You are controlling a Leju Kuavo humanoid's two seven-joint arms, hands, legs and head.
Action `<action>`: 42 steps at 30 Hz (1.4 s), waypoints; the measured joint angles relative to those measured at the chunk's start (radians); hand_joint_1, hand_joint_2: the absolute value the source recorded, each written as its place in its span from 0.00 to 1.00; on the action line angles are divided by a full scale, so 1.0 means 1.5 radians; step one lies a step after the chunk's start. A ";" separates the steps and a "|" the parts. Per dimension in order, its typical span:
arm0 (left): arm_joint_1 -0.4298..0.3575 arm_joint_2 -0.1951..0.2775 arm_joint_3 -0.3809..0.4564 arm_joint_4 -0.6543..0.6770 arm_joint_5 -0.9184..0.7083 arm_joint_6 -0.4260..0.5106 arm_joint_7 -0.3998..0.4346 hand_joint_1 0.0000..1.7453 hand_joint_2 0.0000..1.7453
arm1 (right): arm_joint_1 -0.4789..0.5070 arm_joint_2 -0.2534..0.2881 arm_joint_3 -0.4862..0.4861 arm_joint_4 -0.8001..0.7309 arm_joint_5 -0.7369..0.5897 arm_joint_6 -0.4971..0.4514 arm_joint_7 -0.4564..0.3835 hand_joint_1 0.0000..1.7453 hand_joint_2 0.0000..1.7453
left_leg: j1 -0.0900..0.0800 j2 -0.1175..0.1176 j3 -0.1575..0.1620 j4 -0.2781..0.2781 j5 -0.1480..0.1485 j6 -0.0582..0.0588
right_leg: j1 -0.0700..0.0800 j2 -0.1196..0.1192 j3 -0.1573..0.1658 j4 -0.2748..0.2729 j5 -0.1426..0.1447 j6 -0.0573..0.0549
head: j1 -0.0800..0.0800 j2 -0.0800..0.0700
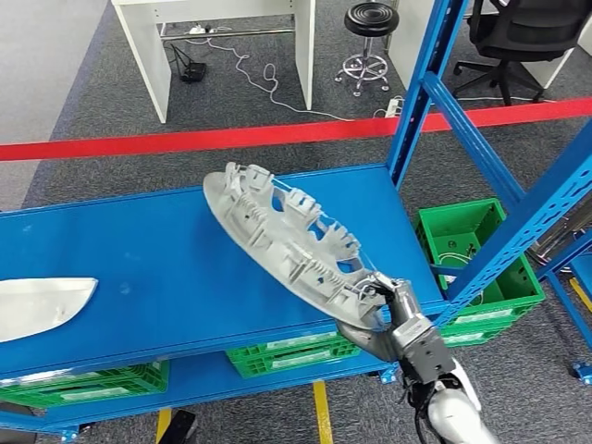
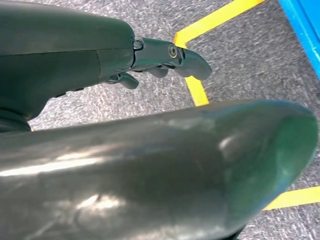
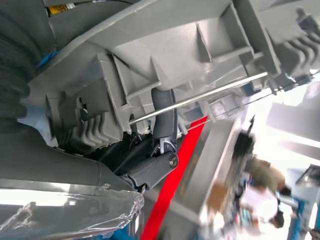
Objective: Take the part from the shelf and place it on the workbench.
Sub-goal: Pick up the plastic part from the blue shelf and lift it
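A long grey ribbed plastic part [image 1: 286, 236] hangs tilted above the blue shelf board [image 1: 160, 268]. My right hand [image 1: 380, 305] grips its near end, at the shelf's front right. In the right wrist view the part [image 3: 166, 55] looms close, and a dark finger [image 3: 164, 120] hooks around a thin metal rod on its ribbed underside. My left hand [image 2: 166, 57] hangs low over the grey floor, fingers loosely curled with nothing in them.
A second pale part [image 1: 42, 305] lies at the shelf's left end. Blue uprights [image 1: 419, 92] and a slanted brace [image 1: 530, 222] stand right of my hand. Green crates [image 1: 474, 259] sit below the shelf. A red tape line [image 1: 209, 139] crosses the floor; a person [image 3: 264, 185] stands far off.
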 joint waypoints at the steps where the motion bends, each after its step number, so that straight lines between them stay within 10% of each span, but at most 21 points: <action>1: 0.000 0.001 0.000 0.000 -0.001 -0.001 -0.003 0.00 0.00 | 0.001 0.000 -0.008 -0.006 -0.037 0.025 0.001 1.00 1.00 | 0.000 0.000 0.000 0.000 0.000 0.000 | 0.000 0.000 0.000 0.000 0.000 0.000 | 0.000 0.000; 9: 0.000 0.005 0.001 0.000 -0.024 0.019 -0.038 0.00 0.00 | 0.021 0.004 -0.040 -0.029 -0.179 0.101 0.014 1.00 1.00 | 0.000 0.000 0.000 0.000 0.000 0.000 | 0.000 -0.001 0.001 0.000 -0.001 0.000 | 0.000 0.000; 13: 0.000 0.009 -0.004 0.000 -0.045 0.029 -0.074 0.00 1.00 | 0.041 0.007 -0.051 -0.047 -0.238 0.123 0.020 1.00 1.00 | 0.000 0.000 -0.001 0.000 0.000 0.000 | 0.000 -0.001 0.004 0.000 0.000 0.000 | 0.000 0.000; 42: -0.008 0.017 -0.036 0.000 -0.066 0.060 -0.131 0.00 1.00 | 0.059 0.029 -0.085 -0.135 -0.263 0.116 -0.033 1.00 1.00 | 0.000 0.000 -0.004 0.000 0.001 0.000 | 0.000 -0.001 0.004 0.000 0.001 0.000 | 0.000 0.000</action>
